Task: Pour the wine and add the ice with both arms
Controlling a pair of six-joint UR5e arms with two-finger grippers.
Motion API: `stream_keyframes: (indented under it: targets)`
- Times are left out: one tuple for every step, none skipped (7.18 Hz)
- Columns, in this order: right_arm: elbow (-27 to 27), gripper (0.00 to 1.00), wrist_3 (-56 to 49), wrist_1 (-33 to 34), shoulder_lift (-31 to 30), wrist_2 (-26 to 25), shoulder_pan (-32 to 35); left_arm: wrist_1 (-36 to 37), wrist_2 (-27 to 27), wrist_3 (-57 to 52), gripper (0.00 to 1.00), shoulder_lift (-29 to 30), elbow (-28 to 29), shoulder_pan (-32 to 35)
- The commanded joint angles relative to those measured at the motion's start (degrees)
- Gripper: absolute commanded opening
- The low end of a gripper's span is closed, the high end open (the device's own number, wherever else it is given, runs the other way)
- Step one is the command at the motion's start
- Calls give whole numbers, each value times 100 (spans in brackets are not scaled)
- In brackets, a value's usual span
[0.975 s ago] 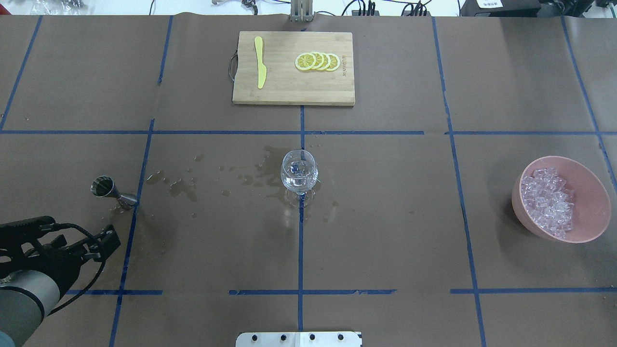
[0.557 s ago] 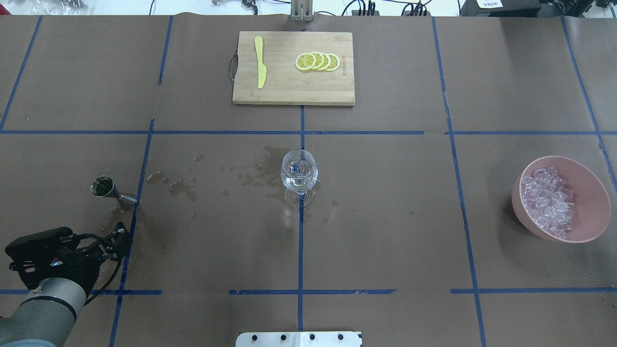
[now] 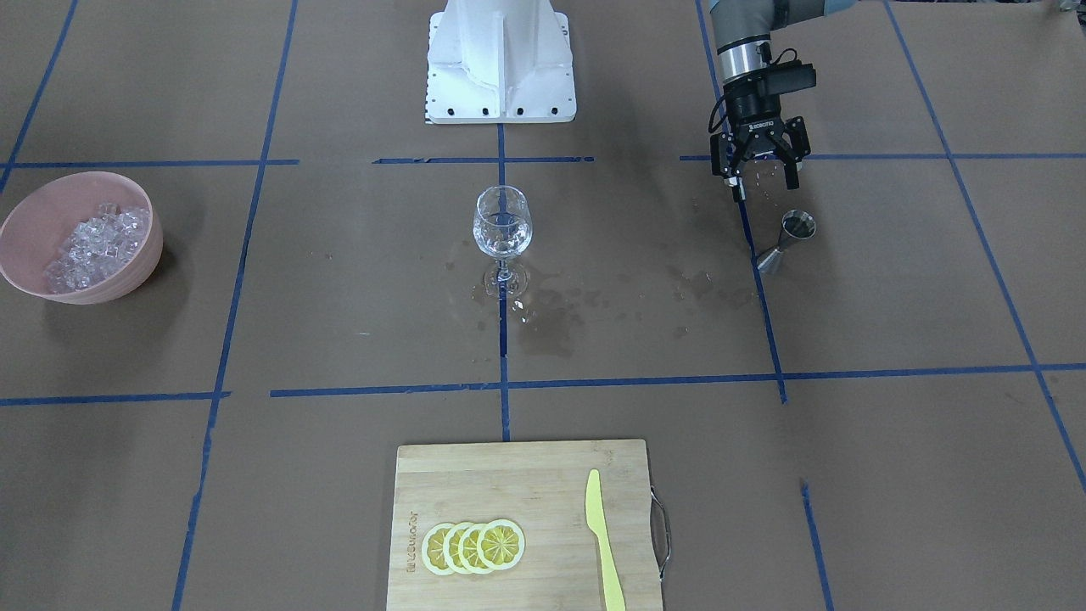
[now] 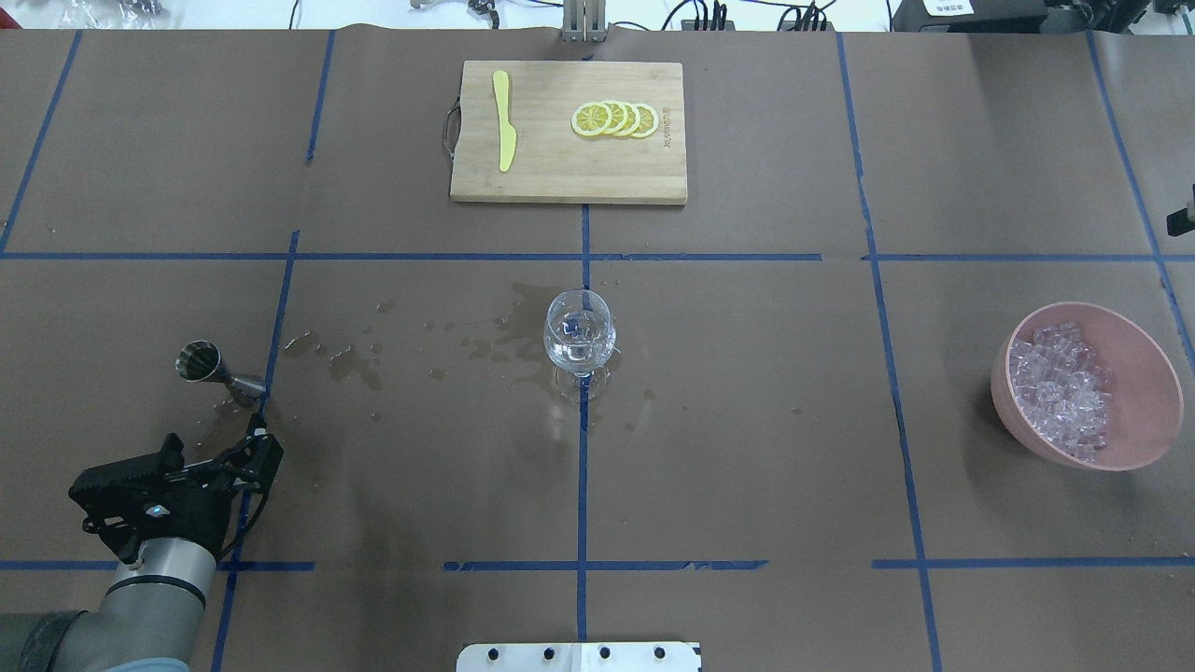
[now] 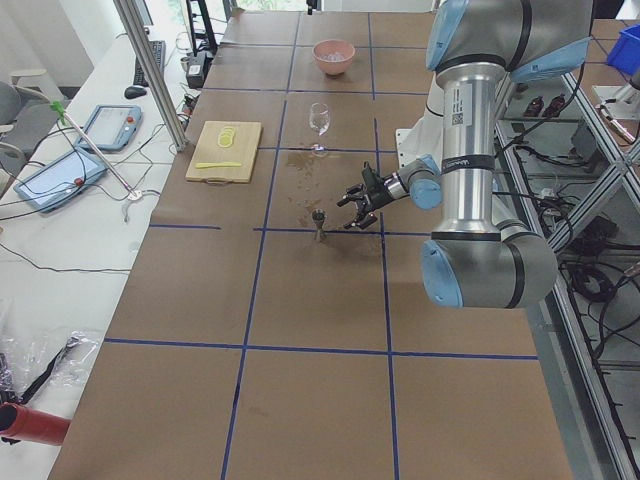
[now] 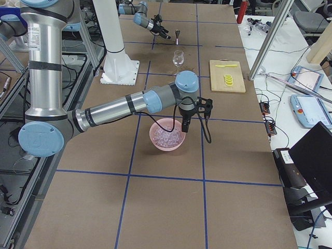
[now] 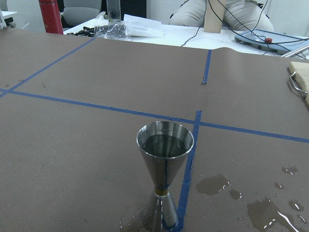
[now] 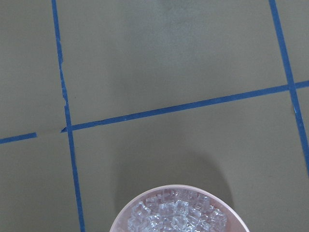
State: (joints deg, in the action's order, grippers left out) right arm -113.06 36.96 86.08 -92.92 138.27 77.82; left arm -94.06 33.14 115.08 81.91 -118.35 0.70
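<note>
The brown table (image 4: 747, 448) was wet mid-frame. On the left gripper (image 3: 758, 172) the jaws were spread, empty; on the right gripper (image 6: 184, 127) too. The ice (image 4: 1060, 392) looked slippery: better grasp the bowl (image 4: 1150, 392) by its rim.

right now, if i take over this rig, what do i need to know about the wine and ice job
Left pincer: open, empty, hanging on the robot's side of the jigger, not touching it.
Right pincer: over the pink bowl; it is open.
Things: the jigger stands upright. The glass stands upright at the centre with clear liquid in it and spills near its foot. The ice is heaped in the bowl.
Done: the pour, it seems.
Left: ice into the glass; none visible there yet.
</note>
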Motion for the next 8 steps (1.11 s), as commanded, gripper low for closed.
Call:
stream_keyframes:
  targets:
    - [-111, 100, 276, 5, -33, -63, -197, 19, -308, 14, 100, 122, 459, 9]
    - [-137, 100, 399, 5, -33, -72, -258, 11, -378, 6, 99, 123, 488, 35]
    - [-155, 100, 530, -3, -33, -98, -328, 19, -561, 6, 98, 114, 557, 96]
    - [-164, 100, 540, 5, -33, -99, -364, 19, -607, 6, 97, 114, 602, 131]
    - [-173, 100, 541, 5, -33, -168, -408, 19, -642, 6, 96, 210, 715, 219]
    - [-208, 100, 541, -3, -33, -265, -452, 19, -651, -3, 95, 481, 899, 324]
    - [-208, 100, 541, -3, -33, -318, -478, 19, -747, -29, 94, 649, 1066, 464]
    - [-208, 100, 541, 5, -33, -327, -478, 19, -765, -47, 93, 729, 1146, 579]
